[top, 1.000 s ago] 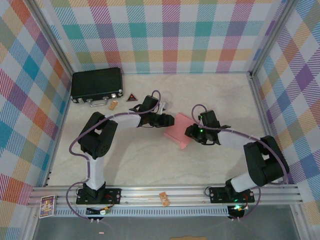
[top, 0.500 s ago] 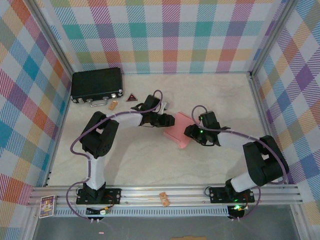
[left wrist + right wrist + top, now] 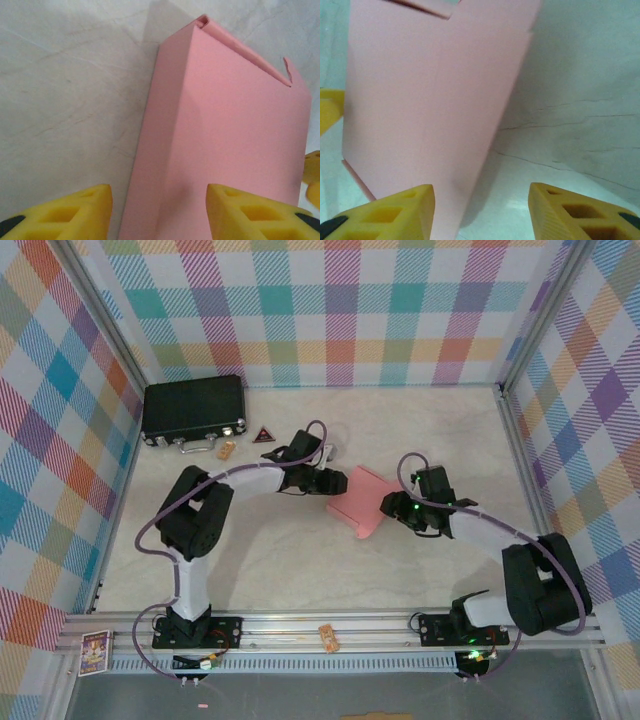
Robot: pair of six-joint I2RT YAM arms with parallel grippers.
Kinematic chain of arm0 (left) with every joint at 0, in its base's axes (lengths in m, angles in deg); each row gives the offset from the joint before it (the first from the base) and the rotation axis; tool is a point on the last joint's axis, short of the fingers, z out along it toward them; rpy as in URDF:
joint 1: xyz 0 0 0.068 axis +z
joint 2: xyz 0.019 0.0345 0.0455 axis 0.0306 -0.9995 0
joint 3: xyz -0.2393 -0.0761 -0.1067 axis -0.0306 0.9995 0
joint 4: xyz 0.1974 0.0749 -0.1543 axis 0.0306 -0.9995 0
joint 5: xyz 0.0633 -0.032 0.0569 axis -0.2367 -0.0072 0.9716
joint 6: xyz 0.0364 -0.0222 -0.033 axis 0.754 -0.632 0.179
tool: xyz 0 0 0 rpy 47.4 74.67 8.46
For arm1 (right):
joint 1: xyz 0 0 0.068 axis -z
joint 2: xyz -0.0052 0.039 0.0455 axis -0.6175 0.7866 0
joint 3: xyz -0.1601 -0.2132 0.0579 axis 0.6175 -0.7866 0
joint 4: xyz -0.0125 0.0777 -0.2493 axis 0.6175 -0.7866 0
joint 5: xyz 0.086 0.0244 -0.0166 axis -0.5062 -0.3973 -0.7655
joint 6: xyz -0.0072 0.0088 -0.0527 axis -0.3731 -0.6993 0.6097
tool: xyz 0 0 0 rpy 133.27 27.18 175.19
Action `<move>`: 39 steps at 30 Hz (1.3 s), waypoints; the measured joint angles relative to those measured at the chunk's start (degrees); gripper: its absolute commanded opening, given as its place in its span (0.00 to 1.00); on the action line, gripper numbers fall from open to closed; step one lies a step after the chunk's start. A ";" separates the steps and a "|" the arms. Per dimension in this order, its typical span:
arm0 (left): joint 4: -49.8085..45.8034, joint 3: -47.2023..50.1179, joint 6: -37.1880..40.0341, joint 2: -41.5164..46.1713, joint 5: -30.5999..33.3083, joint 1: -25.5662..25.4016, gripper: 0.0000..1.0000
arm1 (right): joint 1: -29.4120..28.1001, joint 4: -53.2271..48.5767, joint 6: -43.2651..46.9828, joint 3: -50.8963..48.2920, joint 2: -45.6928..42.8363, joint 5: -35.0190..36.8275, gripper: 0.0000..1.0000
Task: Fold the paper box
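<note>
I see the paper box (image 3: 360,504) partly folded in the middle of the bench (image 3: 290,560), its long axis running away from me at a slight slant. It sits between the arms, with the left gripper (image 3: 333,481) at its far-left corner and the right gripper (image 3: 393,506) beside its right edge. Both have their jaws apart, clamping nothing (the left looks marginally closer).

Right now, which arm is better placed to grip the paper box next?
Left, probably. The left claw is open with the paper box filling most of its gap. The right claw, also open, faces partly the box, partly table.
</note>
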 measured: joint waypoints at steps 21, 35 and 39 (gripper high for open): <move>1.53 13.99 0.44 13.46 11.21 -2.19 0.68 | 9.66 -5.16 12.96 8.83 6.27 -9.55 0.55; 3.06 1.55 2.36 1.42 8.46 -2.19 0.68 | 8.63 15.61 0.57 -2.67 11.04 -24.02 0.46; 2.71 0.46 2.36 -1.07 7.61 -2.19 0.67 | 7.87 18.78 -0.94 -2.67 10.19 -25.46 0.44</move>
